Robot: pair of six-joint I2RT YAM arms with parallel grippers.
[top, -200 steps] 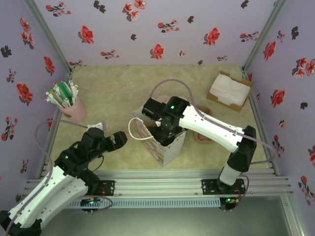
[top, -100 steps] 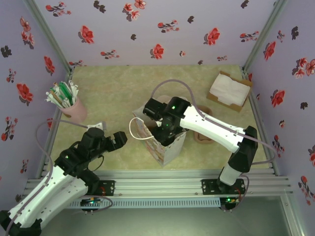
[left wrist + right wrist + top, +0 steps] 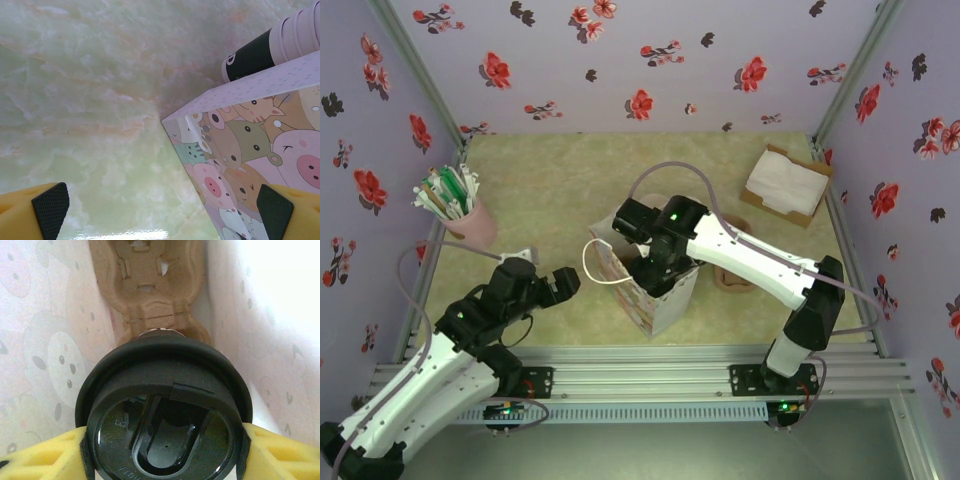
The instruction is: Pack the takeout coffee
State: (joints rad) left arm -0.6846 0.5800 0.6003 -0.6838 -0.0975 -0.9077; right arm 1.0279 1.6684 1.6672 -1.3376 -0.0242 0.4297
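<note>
Glossy black plastic atop the takeout coffee (image 3: 162,440), matt brown pulp carrier (image 3: 150,285), printed paper bag (image 3: 250,150)

Inside the bag (image 3: 669,299), the takeout coffee (image 3: 162,432) over the cup carrier (image 3: 150,287).

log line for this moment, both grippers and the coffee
right gripper: shut on coffee cup, inside paper bag | coffee cup: cardboard tray below it | left gripper: open, beside bag, holding nothing

My overhead picture was bright and evenly lit, with faint shadows. On the left wrist view, a white glare streak crossed the near bench (image 3: 100,100). Inside the bag (image 3: 250,315), the right wall was washed out, and the glossy lid (image 3: 165,440) showed soft reflections.
</note>
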